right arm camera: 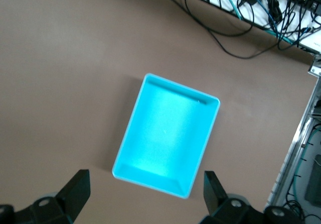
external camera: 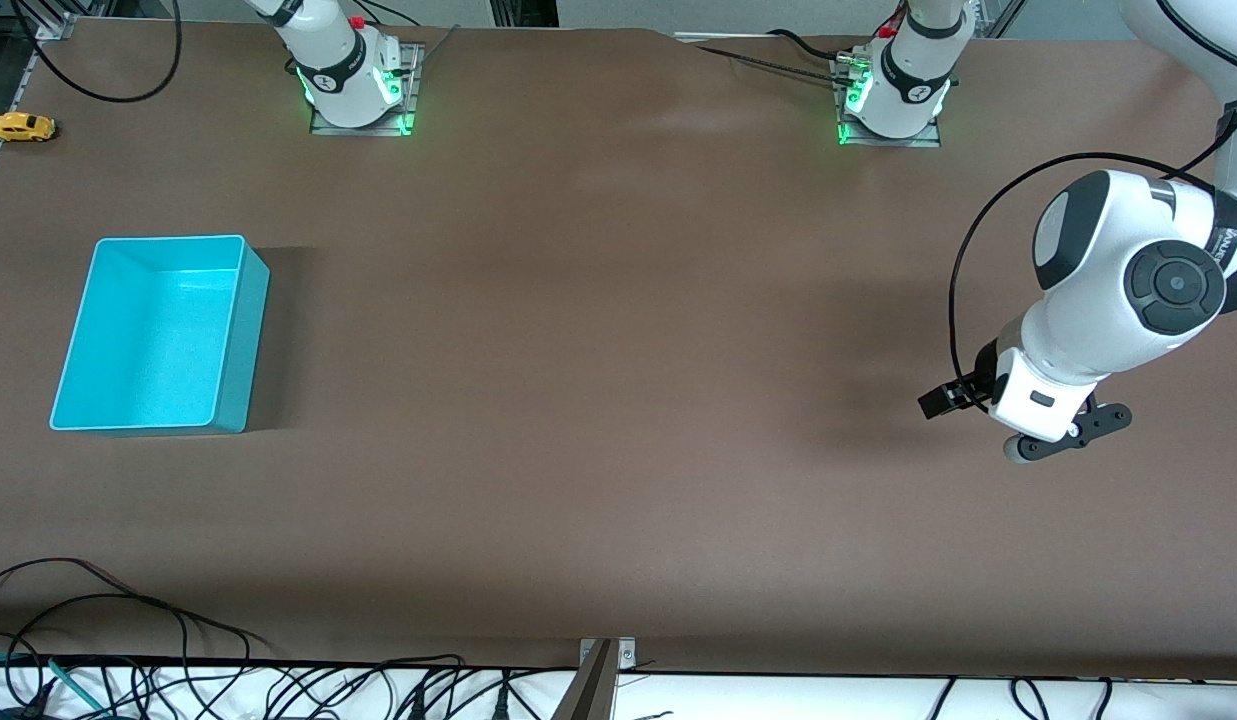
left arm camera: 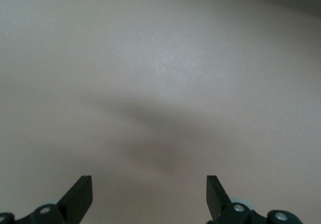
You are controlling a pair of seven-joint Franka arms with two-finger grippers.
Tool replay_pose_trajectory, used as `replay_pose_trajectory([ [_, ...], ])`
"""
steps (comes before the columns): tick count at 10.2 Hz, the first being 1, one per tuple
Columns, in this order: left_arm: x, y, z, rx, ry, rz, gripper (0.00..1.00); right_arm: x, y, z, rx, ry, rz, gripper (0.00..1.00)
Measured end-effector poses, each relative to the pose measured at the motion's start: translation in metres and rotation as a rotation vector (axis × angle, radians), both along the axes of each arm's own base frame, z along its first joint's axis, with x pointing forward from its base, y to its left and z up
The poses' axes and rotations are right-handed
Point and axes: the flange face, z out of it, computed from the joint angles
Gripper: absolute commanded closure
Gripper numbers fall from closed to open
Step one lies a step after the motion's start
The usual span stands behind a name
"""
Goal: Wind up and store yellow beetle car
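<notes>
task not yet begun: the yellow beetle car (external camera: 22, 127) sits untouched at the desk (external camera: 598, 400) corner toward the right arm's end, farther from the front camera than the empty turquoise bin (external camera: 240, 330). left hand (external camera: 1018, 425) hangs spread over bare desk, right hand (right arm camera: 145, 199) spread over the bin; next move calls for reaching the car.

right gripper (right arm camera: 144, 196): only finger tips show, body cut off at wrist view's lower edge
yellow beetle car (external camera: 22, 127): details too small to tell
</notes>
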Motion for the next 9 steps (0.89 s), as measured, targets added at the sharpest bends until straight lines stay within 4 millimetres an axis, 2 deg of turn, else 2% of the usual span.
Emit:
replay_pose_trajectory([
  [2,0.000,-0.001,-0.005,-0.002,0.008,-0.002,0.00,-0.040,-0.066,0.006,0.007,0.015,0.057,0.00],
  [4,0.001,-0.002,-0.009,-0.004,0.015,-0.004,0.00,-0.077,-0.137,-0.002,0.008,0.020,0.063,0.00],
  [6,0.001,-0.003,-0.013,-0.005,0.020,-0.005,0.00,-0.118,-0.205,-0.010,-0.004,-0.003,-0.003,0.00],
  [8,0.001,-0.003,-0.014,-0.006,0.023,-0.005,0.00,-0.156,-0.255,-0.027,-0.009,-0.013,-0.079,0.00],
  [9,0.001,-0.003,-0.015,-0.006,0.024,-0.005,0.00,-0.174,-0.272,-0.037,-0.005,-0.006,-0.101,0.00],
])
